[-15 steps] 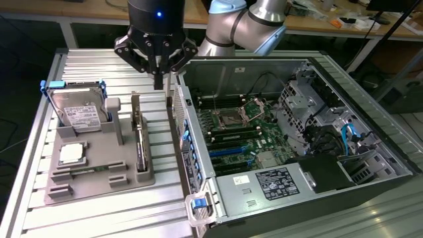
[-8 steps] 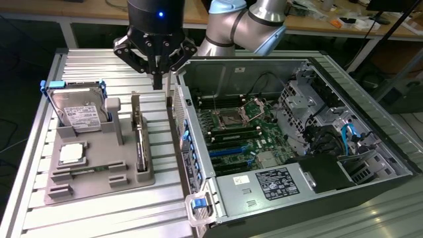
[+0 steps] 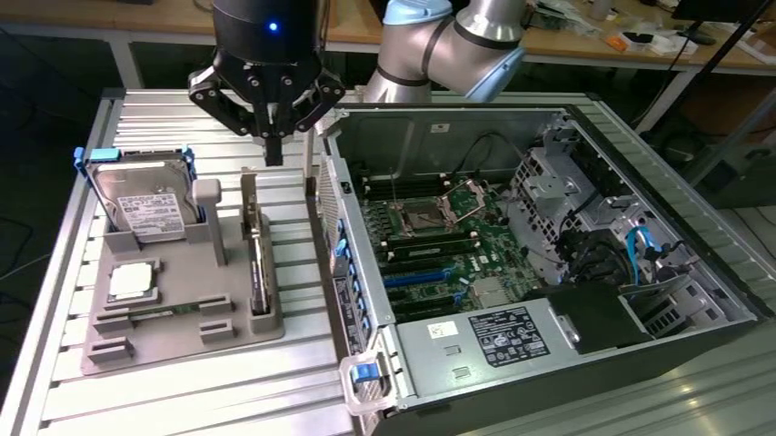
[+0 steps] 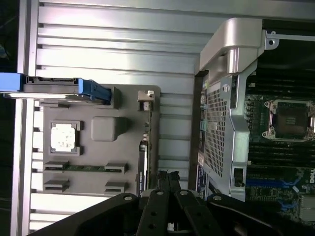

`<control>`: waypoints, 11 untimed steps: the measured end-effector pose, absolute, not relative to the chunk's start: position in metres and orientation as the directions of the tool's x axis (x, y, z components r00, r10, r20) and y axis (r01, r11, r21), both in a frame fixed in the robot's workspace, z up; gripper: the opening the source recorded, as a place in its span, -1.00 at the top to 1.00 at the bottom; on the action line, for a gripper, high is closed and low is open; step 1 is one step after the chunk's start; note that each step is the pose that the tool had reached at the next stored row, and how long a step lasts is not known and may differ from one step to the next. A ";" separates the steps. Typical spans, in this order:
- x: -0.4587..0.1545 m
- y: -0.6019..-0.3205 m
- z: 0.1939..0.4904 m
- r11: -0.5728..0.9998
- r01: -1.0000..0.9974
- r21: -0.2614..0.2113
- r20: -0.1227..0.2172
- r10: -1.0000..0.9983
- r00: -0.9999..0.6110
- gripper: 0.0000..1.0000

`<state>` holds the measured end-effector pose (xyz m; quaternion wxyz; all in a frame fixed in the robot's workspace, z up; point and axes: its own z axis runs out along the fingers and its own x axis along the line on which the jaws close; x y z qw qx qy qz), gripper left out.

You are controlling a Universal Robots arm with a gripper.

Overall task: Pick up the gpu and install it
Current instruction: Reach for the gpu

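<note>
On the grey holder (image 3: 182,277), one thin dark gpu (image 3: 257,268) is seen on edge, at six o'clock of the one empty, closed end effector (image 3: 274,153).

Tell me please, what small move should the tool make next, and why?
Probably open the tool: it hangs shut above one end of the gpu, which stands on edge in the grey holder, not yet gripped.
</note>
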<state>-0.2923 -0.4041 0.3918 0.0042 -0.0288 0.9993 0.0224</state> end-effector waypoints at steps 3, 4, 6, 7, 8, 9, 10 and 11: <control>-0.303 -0.404 0.391 0.997 -0.058 0.044 -0.010 -0.058 -0.998 0.79; -0.306 -0.404 0.391 0.997 -0.058 0.044 -0.010 -0.058 -0.998 0.79; -0.311 -0.404 0.391 0.997 -0.059 0.044 -0.010 -0.058 -0.998 0.79; -0.314 -0.404 0.390 0.997 -0.059 0.044 -0.010 -0.058 -0.998 0.79; -0.317 -0.404 0.390 0.997 -0.059 0.044 -0.010 -0.058 -0.998 0.79; -0.320 -0.404 0.390 0.997 -0.059 0.044 -0.010 -0.058 -0.998 0.79; -0.323 -0.404 0.390 0.997 -0.059 0.044 -0.010 -0.058 -0.998 0.79; -0.326 -0.404 0.389 0.997 -0.059 0.045 -0.010 -0.058 -0.998 0.79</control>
